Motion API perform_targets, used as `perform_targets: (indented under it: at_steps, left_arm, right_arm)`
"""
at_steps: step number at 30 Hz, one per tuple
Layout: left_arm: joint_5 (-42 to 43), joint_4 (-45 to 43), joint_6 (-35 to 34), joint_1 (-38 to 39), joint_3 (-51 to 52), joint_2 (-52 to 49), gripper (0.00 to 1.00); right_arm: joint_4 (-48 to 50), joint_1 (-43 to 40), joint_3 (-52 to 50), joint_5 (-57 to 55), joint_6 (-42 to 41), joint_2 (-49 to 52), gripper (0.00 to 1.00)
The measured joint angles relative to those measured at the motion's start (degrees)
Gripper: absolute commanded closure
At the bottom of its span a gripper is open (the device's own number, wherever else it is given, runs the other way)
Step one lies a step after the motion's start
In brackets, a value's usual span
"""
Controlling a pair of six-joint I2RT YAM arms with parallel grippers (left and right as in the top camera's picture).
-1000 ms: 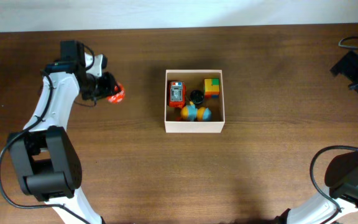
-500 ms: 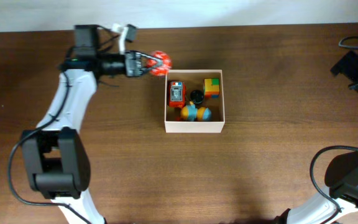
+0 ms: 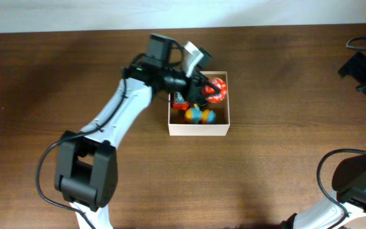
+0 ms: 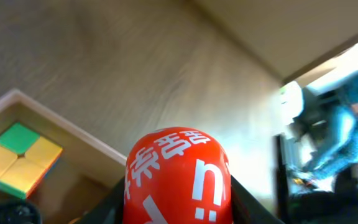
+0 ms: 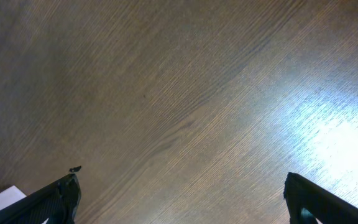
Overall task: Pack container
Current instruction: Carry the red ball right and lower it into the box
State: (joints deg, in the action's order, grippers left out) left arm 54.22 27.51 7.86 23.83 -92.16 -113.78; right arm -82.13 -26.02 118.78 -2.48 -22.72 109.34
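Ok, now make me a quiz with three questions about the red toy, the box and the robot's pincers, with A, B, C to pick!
1. Where is the red toy?
A: in the left pincer, over the container. B: lying beside the container. C: on the floor.
2. What colour is its writing?
A: black. B: white. C: green.
3. How is the right pincer?
A: shut on a ball. B: shut on a cube. C: open, holding nothing.
Answers: A, the overhead view shows it gripped over the container. B, the left wrist view shows white letters. C, its fingers stand far apart with nothing between.
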Motion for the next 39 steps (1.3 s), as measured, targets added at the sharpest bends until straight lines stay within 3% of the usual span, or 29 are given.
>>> perform_targets:
  at_steps: [10, 15, 19, 25, 39]
  left_arm:
    - [-21.9, 4.5, 1.2, 6.0, 0.0, 0.0, 0.66]
    - [-29.1, 7.1, 1.4, 6.8, 0.0, 0.0, 0.66]
    - [-31.3, 7.5, 1.4, 6.9, 0.0, 0.0, 0.64]
    - [-32.5, 7.6, 1.7, 6.9, 0.0, 0.0, 0.45]
    - [-33.3, 5.7, 1.6, 11.6, 0.0, 0.0, 0.45]
  right_arm:
    - [0.0, 0.0, 0.0, 0.0, 0.0, 0.0, 0.01]
    - [0.0, 0.0, 0.0, 0.0, 0.0, 0.0, 0.01]
    - [0.0, 0.0, 0.0, 0.0, 0.0, 0.0, 0.01]
    - [0.0, 0.0, 0.0, 0.0, 0.0, 0.0, 0.01]
    - [0.0, 0.0, 0.0, 0.0, 0.0, 0.0, 0.01]
